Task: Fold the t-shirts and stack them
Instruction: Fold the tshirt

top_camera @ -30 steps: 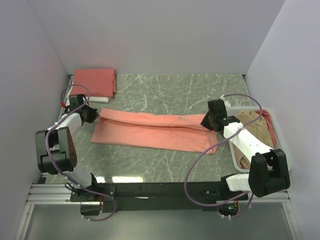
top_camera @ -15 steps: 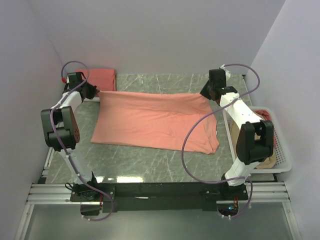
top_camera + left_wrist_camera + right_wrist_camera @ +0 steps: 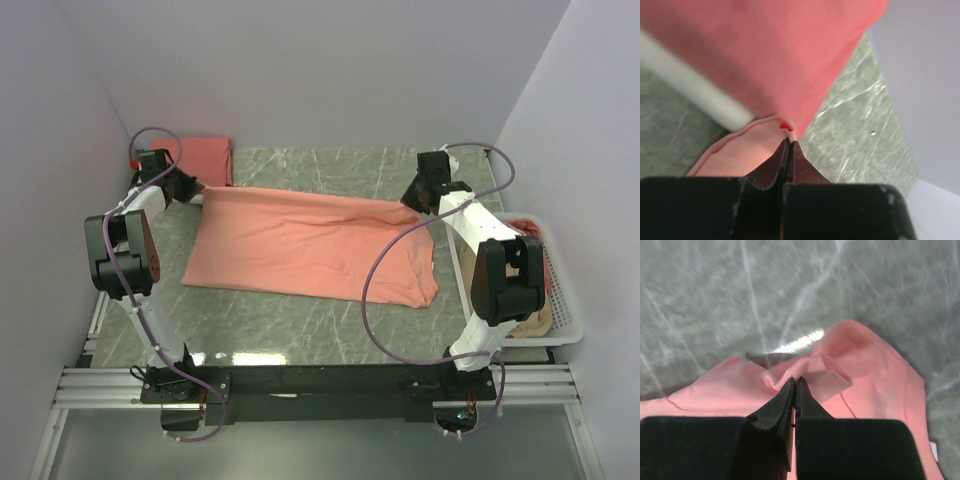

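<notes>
A salmon-pink t-shirt (image 3: 305,245) lies spread across the middle of the table. My left gripper (image 3: 192,190) is shut on its far left corner, seen pinched at the fingertips in the left wrist view (image 3: 788,141). My right gripper (image 3: 408,203) is shut on its far right corner, a fold of pink cloth (image 3: 805,371) at the fingertips (image 3: 795,382). A folded salmon-pink shirt (image 3: 205,158) lies at the far left corner; it fills the top of the left wrist view (image 3: 765,45). A tan-beige shirt (image 3: 535,320) sits in the basket.
A white lattice basket (image 3: 560,290) stands at the right edge, partly behind my right arm. White walls close in the left, back and right sides. The green marble tabletop (image 3: 320,330) shows in front of the shirt.
Both grippers carried the shirt's far edge toward the back, unfolding it from a narrow strip to a wide spread. Since half a second ago the held edge has dropped slightly lower and nearer.
</notes>
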Controlling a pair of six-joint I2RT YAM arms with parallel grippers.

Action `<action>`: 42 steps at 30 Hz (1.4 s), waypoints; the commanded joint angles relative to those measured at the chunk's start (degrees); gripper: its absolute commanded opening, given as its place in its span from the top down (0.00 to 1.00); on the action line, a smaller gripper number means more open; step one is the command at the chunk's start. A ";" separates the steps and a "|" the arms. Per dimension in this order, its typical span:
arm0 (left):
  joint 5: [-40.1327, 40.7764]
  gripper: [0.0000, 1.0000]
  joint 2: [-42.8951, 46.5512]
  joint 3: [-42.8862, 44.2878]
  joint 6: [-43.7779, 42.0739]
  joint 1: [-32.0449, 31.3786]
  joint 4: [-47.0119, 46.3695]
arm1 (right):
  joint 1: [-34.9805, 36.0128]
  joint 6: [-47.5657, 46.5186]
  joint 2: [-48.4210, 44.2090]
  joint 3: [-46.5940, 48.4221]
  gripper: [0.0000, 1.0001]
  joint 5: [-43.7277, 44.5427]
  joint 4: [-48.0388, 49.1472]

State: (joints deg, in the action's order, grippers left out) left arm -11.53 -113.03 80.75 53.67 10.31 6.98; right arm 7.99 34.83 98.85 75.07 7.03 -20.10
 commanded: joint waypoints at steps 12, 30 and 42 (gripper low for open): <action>1.07 0.99 11.87 -16.85 1.35 0.33 -5.49 | 2.47 1.82 -11.04 -14.33 1.00 2.20 2.96; 4.58 0.99 21.45 -25.46 1.97 2.35 -3.21 | 4.32 2.96 -17.46 -21.19 1.00 4.22 3.22; 4.67 0.99 24.53 -32.41 3.46 2.53 -5.31 | 4.32 4.28 -21.41 -27.07 1.00 2.56 3.93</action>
State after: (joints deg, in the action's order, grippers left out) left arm -7.66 -91.22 50.00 56.49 12.47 3.77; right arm 12.12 38.33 79.59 49.15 8.88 -17.17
